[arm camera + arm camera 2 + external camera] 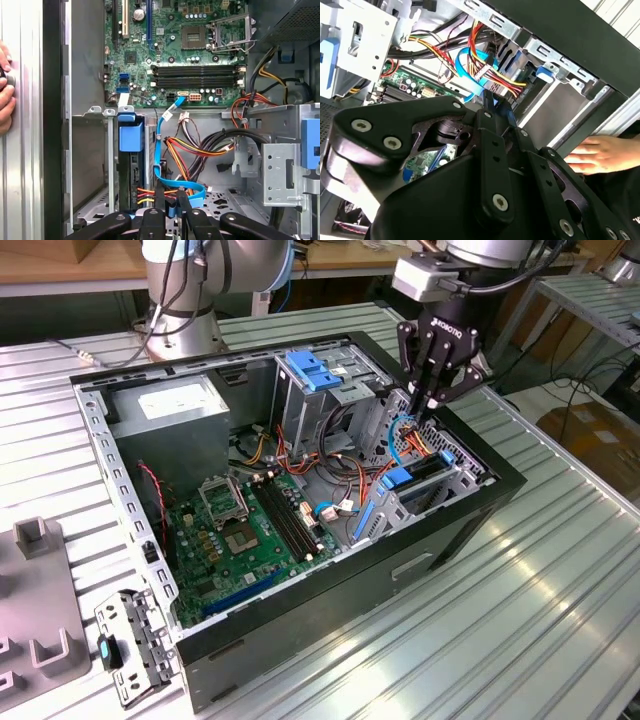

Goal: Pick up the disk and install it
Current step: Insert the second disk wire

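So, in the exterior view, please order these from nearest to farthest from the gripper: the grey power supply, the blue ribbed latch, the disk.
From the gripper:
1. The disk, just below it, in the bay.
2. The blue ribbed latch, toward the exterior view's left.
3. The grey power supply, at the case's far left corner.

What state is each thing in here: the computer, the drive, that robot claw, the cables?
Computer case: lying on its side, panel off, insides exposed.
Disk: seated edge-on in the drive bay, in its blue carrier, cables plugged in.
End effector: fingers nearly closed on the blue cable beside the disk.
Processor socket: empty.
Person's hand: over the ribbed metal table beside the case.
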Robot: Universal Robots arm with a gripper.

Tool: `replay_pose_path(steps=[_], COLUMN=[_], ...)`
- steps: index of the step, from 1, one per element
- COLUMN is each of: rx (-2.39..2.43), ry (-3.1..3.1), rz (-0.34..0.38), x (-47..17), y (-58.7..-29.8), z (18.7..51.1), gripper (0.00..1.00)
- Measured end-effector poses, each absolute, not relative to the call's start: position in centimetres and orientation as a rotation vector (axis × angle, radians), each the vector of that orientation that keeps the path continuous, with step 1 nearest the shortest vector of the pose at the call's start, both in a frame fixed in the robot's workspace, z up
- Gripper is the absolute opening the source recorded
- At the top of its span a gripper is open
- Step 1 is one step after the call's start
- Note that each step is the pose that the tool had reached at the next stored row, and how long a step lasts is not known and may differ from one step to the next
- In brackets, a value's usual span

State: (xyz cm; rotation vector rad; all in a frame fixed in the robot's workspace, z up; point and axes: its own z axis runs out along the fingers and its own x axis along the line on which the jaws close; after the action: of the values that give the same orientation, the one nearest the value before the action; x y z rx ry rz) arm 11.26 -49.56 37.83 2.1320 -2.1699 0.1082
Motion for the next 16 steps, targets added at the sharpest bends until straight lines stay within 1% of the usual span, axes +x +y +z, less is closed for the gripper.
replay_pose_path(steps=[3, 4, 9, 10, 12, 13, 16], rx=[2.129, 2.128, 2.117, 2.115, 2.110, 2.110, 2.111], ry=[-2.167, -2.166, -2.155, -2.153, -2.148, -2.148, -2.148], rz=[0.115, 0.116, 0.139, 0.142, 0.152, 0.153, 0.152], x=[11.3, 11.3, 11.3, 11.3, 11.3, 11.3, 11.3], y=[-49.5, -49.5, -49.5, -49.5, -49.4, -49.4, -49.7], z=[37.5, 37.4, 37.1, 37.0, 36.5, 36.3, 36.1], gripper=[0.22, 0.16, 0.17, 0.23, 0.22, 0.16, 0.16])
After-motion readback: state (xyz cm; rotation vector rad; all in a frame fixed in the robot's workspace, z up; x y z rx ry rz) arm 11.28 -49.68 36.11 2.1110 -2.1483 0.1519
